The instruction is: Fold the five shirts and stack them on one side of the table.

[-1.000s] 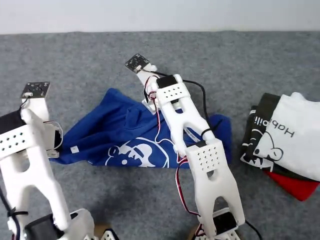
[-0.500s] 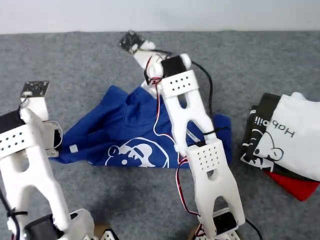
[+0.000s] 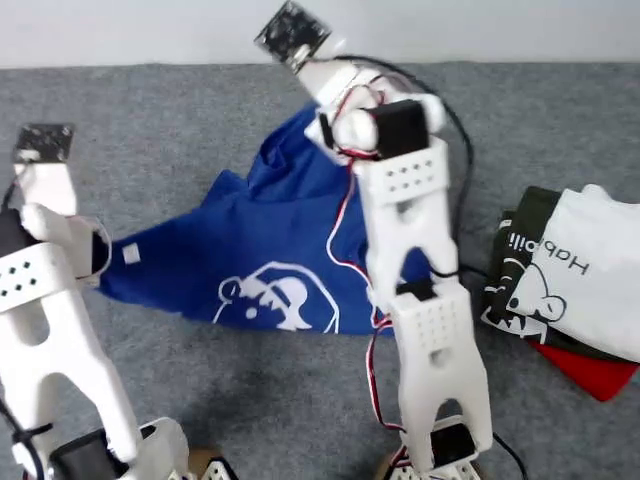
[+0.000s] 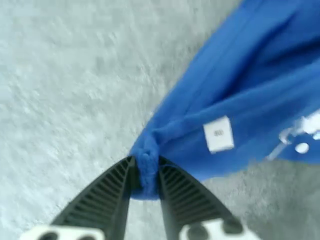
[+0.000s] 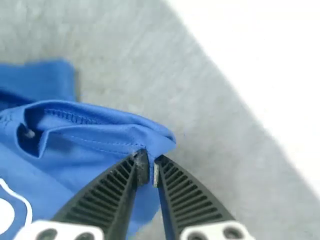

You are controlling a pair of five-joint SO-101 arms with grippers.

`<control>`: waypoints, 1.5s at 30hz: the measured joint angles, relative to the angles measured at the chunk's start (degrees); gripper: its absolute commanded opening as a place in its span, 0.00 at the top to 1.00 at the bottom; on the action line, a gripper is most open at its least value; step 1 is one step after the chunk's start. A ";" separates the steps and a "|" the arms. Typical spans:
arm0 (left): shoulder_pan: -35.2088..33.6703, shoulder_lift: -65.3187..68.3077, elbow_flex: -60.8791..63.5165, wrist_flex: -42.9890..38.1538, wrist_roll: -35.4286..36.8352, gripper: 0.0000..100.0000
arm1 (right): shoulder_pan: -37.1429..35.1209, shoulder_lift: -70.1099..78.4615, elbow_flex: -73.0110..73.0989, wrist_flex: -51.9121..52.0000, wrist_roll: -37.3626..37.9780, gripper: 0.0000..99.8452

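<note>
The blue shirt [image 3: 280, 250] lies mid-frame, with the left gripper [image 4: 145, 172] clamped on its bunched corner at left and the right gripper [image 5: 146, 167] pinching a hemmed edge at upper centre, so both should probably pull apart evenly to spread it flat.

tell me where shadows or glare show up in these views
High view: soft even light, no glare on the grey table, mild shading in the folds of the blue shirt and a soft dark shadow on the table below it. Left wrist view: faint shadow on the table under the shirt's edge. Right wrist view: dark shadow inside the hem fold by the right gripper; upper right washed out to bright white.
</note>
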 measured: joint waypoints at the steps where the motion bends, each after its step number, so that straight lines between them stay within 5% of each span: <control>1: 0.88 0.00 -1.93 0.00 0.18 1.00 | 0.26 -2.11 0.00 0.00 0.00 0.99; 12: 17.05 0.00 -25.67 -2.29 0.09 1.00 | 8.35 -21.89 0.00 -5.45 5.19 0.99; 24: 18.81 -0.35 -48.79 -8.35 0.26 1.00 | 17.49 -37.27 -0.09 -8.18 10.55 0.99; 34: 18.90 -1.32 -67.69 4.31 -2.64 1.00 | 24.18 -48.70 -0.18 -6.15 10.99 0.99; 45: 18.90 -2.46 -77.10 5.19 -5.45 1.00 | 24.79 -54.51 -1.58 -8.70 12.92 0.99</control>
